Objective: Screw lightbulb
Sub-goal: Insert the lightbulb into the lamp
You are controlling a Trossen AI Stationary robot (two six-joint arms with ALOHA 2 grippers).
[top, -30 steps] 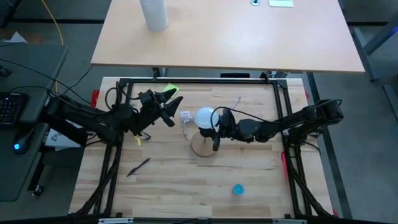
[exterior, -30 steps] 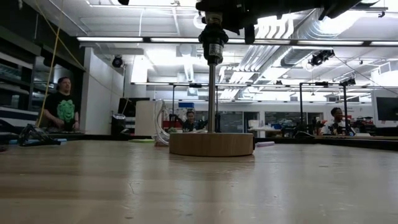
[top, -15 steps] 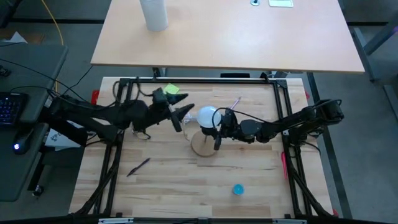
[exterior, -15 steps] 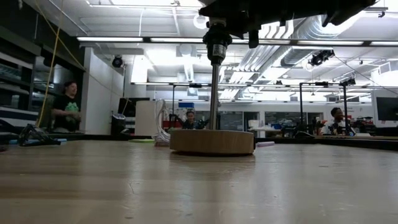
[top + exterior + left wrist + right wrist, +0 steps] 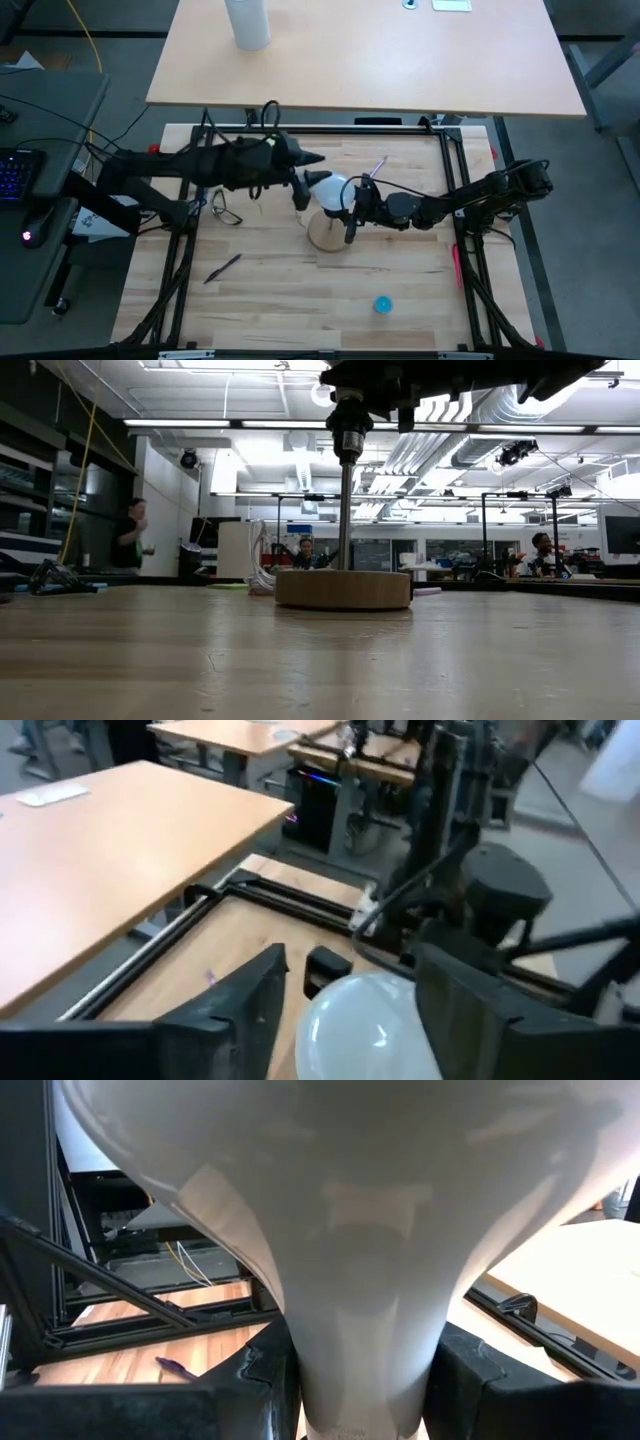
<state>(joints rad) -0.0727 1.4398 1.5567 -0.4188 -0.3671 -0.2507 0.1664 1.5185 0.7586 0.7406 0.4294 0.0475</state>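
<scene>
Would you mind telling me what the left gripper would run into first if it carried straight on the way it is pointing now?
Most likely the lightbulb. The left gripper points across the table at its round globe, which sits between the open fingers in the left wrist view. The right gripper holds the bulb's neck just beyond.

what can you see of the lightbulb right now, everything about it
The lightbulb is white and frosted, with a round globe that narrows through a smooth cone-shaped neck. It stands upright, globe on top, over the wooden disc base near the middle of the table. The right gripper is shut on the narrow neck, a finger on each side. The left gripper has its fingers spread either side of the globe; contact is unclear. The screw end is hidden.
</scene>
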